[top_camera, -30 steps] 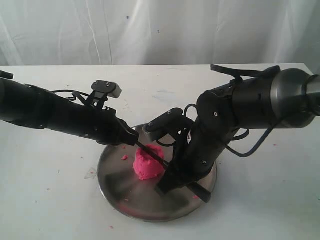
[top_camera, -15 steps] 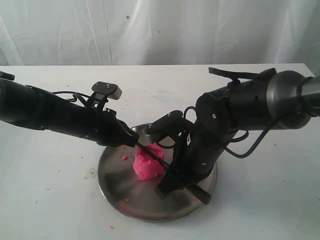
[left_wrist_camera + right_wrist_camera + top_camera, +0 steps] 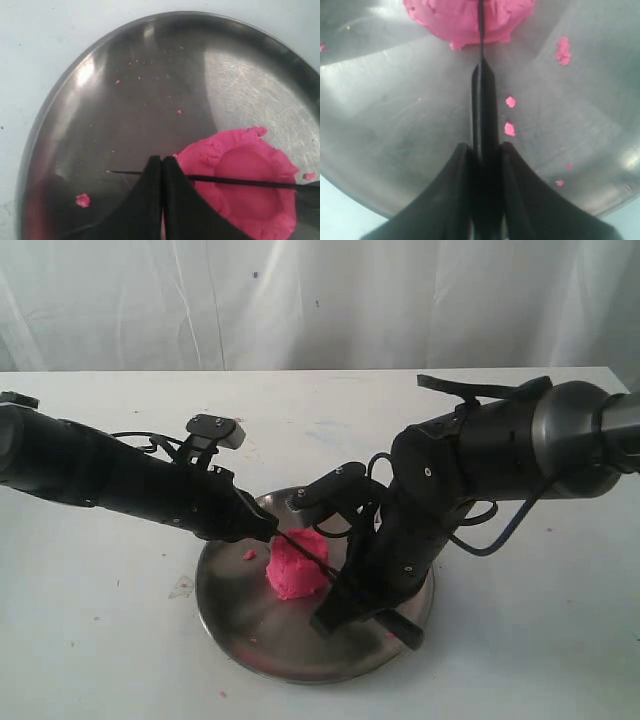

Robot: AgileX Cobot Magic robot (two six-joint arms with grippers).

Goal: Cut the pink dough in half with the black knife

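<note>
White fabric hangs behind a white worktop (image 3: 100,640) that carries a round steel plate (image 3: 235,625). Both black arms slope down over the plate from opposite sides. The pink dough (image 3: 295,562), one rough lump with a dished top, sits near the plate's middle. The black knife (image 3: 310,552) lies across the dough's top, its thin blade level.

The right hand (image 3: 335,615) has its fingers (image 3: 462,165) pressed on either side of the knife handle, a grip visible in the exterior view and the right wrist view. The left hand (image 3: 265,528) has its fingers (image 3: 152,175) pressed flat together, with nothing visible between them; the left wrist view shows the blade passing just past their tips.

Pink crumbs (image 3: 510,128) lie scattered on the scuffed, reflective plate, clearest in the wrist views.
</note>
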